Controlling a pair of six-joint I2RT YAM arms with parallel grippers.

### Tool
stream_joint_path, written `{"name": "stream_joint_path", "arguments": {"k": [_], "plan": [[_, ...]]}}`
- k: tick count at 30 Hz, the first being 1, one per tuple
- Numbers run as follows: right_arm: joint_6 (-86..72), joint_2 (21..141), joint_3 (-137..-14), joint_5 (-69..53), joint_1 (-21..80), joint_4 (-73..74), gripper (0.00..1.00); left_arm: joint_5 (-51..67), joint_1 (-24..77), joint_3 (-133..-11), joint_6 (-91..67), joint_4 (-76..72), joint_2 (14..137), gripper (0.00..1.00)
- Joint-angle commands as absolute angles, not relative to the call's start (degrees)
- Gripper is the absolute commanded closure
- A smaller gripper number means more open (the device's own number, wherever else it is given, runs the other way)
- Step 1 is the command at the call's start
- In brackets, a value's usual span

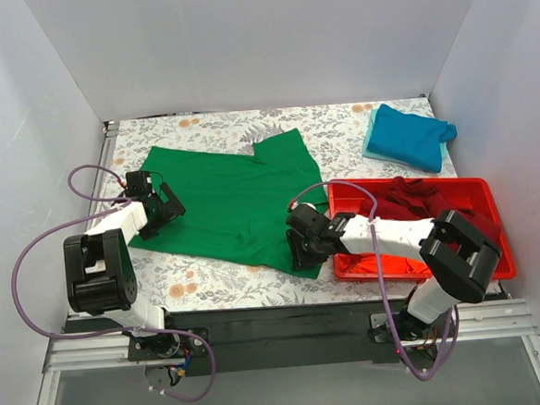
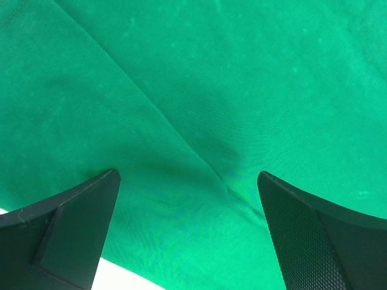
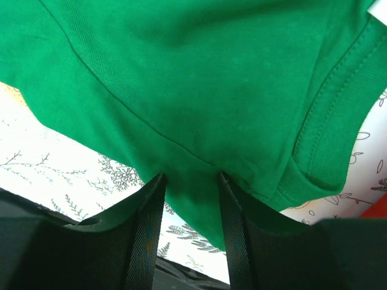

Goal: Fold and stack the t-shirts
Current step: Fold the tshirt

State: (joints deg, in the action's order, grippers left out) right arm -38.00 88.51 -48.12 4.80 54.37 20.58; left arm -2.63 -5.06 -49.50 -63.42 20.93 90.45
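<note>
Black and spread as wide as they go, the jaws of the left gripper [image 1: 166, 210] hold nothing; they hang over the left edge of the green t-shirt [image 1: 233, 200], and in the left wrist view its fingers [image 2: 72, 223] stand on either side of a shallow crease in the cloth, with a sliver of white table cover showing at the lower left; whether the tips touch the fabric cannot be told. The green t-shirt lies opened out flat on the floral table cover [image 1: 211, 283], in the middle of the table, one sleeve pointing to the far side; its near right corner reaches the right gripper [image 1: 301, 247]. That gripper sits low at this corner; its jaws stand roughly half apart, and the right wrist view shows a fold of the green cloth, close to the stitched hem, running down between the fingers [image 3: 145, 241]; whether they press on it cannot be told. Just to the right, beside the shirt's edge, stands the red tray [image 1: 463, 183], the right arm reaching across it; a maroon t-shirt [image 1: 416, 197] lies crumpled inside. Beyond the tray, at the far right of the table, a teal t-shirt [image 1: 409, 137] rests folded, well apart from the green one.
</note>
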Motion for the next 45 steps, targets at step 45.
{"name": "stream_joint_path", "arguments": {"k": [45], "plan": [[-27.25, 103.61, -79.63, 6.68, 50.71, 26.46, 0.49, -6.42, 7.65, -62.23, -71.71, 16.62, 96.32, 0.03]]}}
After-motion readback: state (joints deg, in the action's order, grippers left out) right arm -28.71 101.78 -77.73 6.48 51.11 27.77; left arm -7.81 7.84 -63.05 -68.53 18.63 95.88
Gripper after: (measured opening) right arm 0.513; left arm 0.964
